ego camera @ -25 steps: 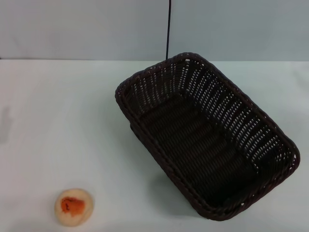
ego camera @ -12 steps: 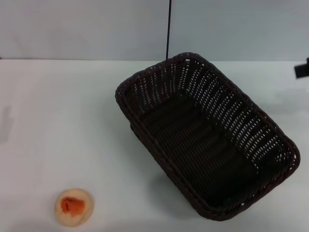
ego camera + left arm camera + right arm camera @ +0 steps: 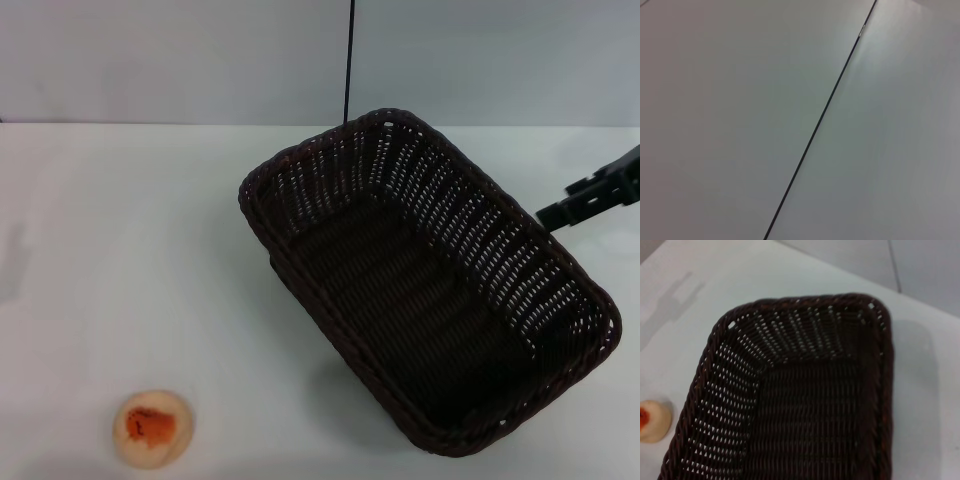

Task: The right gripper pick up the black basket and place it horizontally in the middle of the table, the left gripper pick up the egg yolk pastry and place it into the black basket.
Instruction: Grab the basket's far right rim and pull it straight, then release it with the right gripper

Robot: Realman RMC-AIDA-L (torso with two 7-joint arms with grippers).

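Nothing's done yet: the basket [image 3: 430, 285] lies slanted, the right gripper [image 3: 592, 192] at three o'clock, grip unclear; the pastry [image 3: 152, 428] waits at seven.

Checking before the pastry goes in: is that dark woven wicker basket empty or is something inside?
Empty. The dark woven wicker basket shows only bare weave inside; the round beige pastry sits outside on the white table.

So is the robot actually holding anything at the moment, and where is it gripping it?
Nothing is held. The right gripper is beside the black basket, not touching it. The egg yolk pastry lies alone on the table.
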